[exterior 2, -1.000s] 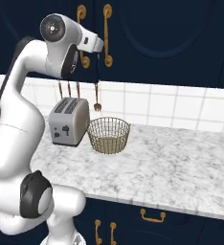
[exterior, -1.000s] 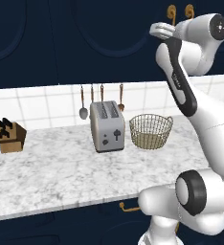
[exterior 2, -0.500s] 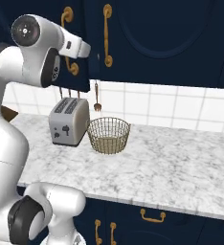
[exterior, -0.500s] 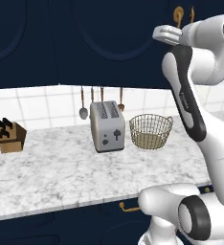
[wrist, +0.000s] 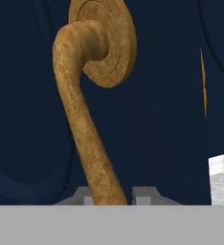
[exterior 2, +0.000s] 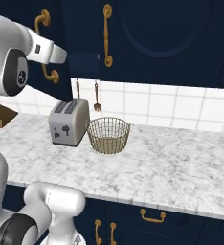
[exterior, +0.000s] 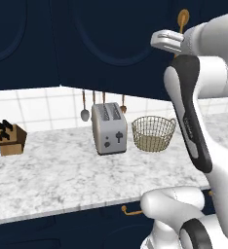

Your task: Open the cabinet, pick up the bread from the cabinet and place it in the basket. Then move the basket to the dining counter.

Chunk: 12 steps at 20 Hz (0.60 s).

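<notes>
While the navy wall cabinet (exterior 2: 147,43) is only partly open, the job sits at its first step: getting a door open by its brass handle (wrist: 85,119). In the hand view that long curved handle runs from its round rosette down between the two light grey fingers (wrist: 143,196), which press in on either side of the bar near its lower end, so the gripper (wrist: 113,197) looks clamped on the handle rather than spread. In the left base view the hand (exterior: 172,41) is raised to the cabinet front, right by the handle's upper end.

Behind the partly open door the bread cannot be seen, so its spot on the shelf is unknown. Below, on the marbled worktop (exterior 2: 181,158), the wire-mesh basket (exterior 2: 108,135) stands empty, just beside the grey toaster (exterior 2: 69,121); a knife block (exterior: 9,138) sits well apart at the far left, and utensils hang on the tiled wall behind the toaster.

As I judge it, the next move calls for a pull away from the cabinet face that curves with the door's swing, keeping the grip firm on the bar so it does not slide off the handle. Only once the door stands wide can the reach for the bread begin; basket and dining counter come after.
</notes>
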Available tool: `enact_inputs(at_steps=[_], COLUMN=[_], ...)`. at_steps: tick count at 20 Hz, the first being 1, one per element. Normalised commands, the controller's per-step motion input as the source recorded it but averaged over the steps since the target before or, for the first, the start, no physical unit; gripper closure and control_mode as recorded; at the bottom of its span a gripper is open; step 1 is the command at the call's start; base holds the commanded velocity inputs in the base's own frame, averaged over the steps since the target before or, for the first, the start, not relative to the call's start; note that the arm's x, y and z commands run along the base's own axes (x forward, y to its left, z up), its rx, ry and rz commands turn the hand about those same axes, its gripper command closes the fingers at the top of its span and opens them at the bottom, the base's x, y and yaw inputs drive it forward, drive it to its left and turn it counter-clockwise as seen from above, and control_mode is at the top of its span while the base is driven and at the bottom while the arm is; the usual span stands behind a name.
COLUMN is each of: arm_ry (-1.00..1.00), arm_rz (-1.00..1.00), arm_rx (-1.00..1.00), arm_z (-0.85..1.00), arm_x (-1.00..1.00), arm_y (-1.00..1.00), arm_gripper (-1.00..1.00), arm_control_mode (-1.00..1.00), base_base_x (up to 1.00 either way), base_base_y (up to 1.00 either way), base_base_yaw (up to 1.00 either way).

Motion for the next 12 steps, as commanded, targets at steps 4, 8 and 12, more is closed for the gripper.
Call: enact_inputs(at_steps=[4,8,12], arm_ry=[0.0,0.03,0.08], arm_rz=[-0.02,-0.04,0.0], arm_rx=[-0.01,0.01,0.24], arm_z=[0.01,-0.1,0.0], arm_x=[-1.0,-0.76,-0.98], arm_y=[0.53,-0.2,-0.57], arm_gripper=[-1.0,-1.0,-1.0], arm_control_mode=[-1.0,-1.0,-1.0], base_base_x=[0.0,0.0,0.0], base_base_y=[0.0,0.0,0.0], base_base_yaw=[0.0,0.0,0.0])
